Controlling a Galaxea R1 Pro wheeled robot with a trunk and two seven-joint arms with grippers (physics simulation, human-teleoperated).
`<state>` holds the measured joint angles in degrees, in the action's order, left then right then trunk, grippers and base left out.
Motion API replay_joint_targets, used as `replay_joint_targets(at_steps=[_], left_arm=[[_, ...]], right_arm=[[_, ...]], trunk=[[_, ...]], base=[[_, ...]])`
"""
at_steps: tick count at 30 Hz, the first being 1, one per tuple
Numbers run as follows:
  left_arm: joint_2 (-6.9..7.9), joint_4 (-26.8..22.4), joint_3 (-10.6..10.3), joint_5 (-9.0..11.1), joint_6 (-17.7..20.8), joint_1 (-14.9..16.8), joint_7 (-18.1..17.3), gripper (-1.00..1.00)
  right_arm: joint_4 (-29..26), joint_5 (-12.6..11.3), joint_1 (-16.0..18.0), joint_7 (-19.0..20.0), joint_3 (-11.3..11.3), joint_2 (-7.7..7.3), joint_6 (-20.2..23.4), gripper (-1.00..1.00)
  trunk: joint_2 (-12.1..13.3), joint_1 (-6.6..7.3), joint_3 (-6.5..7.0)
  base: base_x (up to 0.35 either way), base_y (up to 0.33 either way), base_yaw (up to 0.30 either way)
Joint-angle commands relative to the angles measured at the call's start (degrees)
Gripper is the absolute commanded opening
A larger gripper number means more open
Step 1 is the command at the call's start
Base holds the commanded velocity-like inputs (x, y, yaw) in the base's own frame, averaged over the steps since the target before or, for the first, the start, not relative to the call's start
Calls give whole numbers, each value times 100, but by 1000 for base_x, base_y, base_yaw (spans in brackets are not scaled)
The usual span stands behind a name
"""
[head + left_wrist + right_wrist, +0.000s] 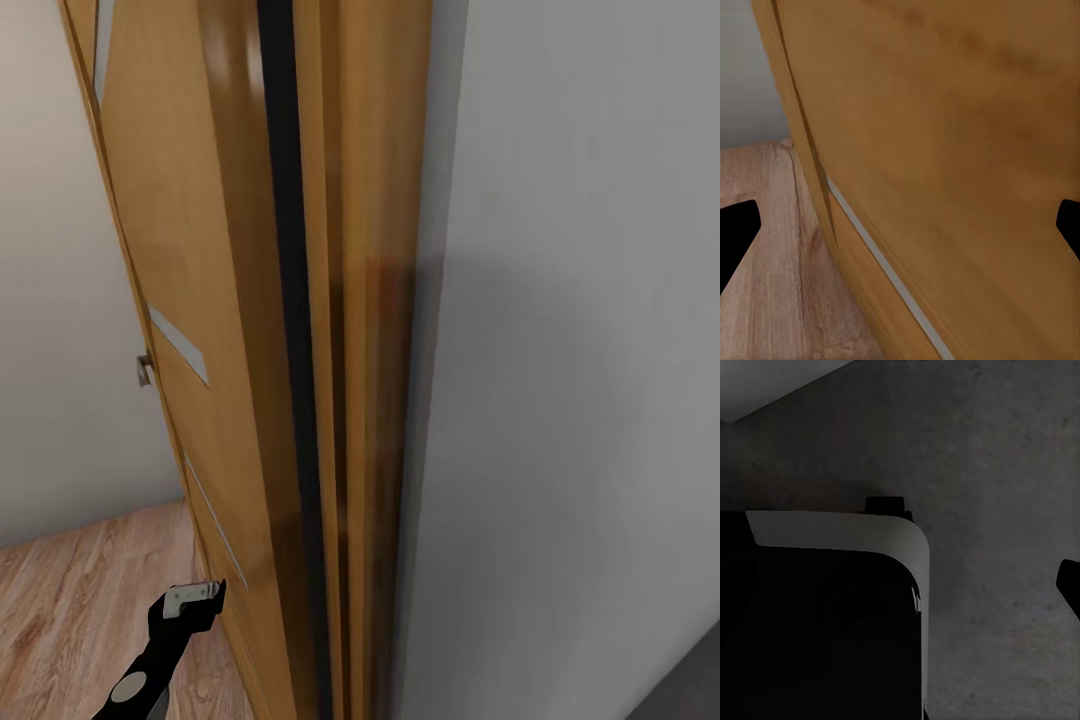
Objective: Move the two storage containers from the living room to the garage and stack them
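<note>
The two storage containers are out of view. My left gripper (pixel 190 598) hangs low over the light wood-plank floor (pixel 80 610), close beside a wooden door (pixel 200 300). In the left wrist view the left gripper (pixel 900 225) is open, its dark fingertips (pixel 735 232) far apart, with nothing between them and the door panel (pixel 960 150) just ahead. My right gripper (pixel 900 585) looks down on dark grey rough concrete floor (pixel 1005 472); one fingertip (pixel 1069 585) sits at the picture's edge and nothing is held.
The door stands edge-on against its wooden frame (pixel 370 350), with a metal handle (pixel 145 370) on its far side. A pale grey wall (pixel 580 400) rises close on the right. My black, white-rimmed base (pixel 817 607) sits under the right gripper. Dark concrete (pixel 690 680) shows at the wall's foot.
</note>
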<state>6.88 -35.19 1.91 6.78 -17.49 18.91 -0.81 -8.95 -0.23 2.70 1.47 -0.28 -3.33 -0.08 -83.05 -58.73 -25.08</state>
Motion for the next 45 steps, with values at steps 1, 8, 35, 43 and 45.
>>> replay_joint_targets(at_steps=[1, 8, 35, 43, 45], left_arm=[[-2, -5, -24, 34, -17, 7, -42, 100], [-2, -2, -24, 34, -17, 7, -42, 100], [6, 3, -24, 34, -17, 7, -42, 100], [6, 3, -24, 34, -18, 7, -42, 100], [6, 3, -24, 34, -18, 7, -42, 100]], right_arm=[[-2, -2, 2, 15, -4, -1, -1, 100], [-2, -2, 2, 16, -6, -1, -1, 100], [-2, 2, 2, 15, -5, -1, -1, 100], [-2, 3, 2, 19, -5, -1, -1, 100], [-2, 4, 2, 19, -3, -1, -1, 100]], trunk=[[-3, 0, -4], [-3, 0, -4], [-3, 0, -4], [-3, 0, -4], [-3, 0, -4]], base=[[0, 0, 0], [0, 0, 0], [-74, 0, 0], [-3, 0, 0], [0, 0, 0]])
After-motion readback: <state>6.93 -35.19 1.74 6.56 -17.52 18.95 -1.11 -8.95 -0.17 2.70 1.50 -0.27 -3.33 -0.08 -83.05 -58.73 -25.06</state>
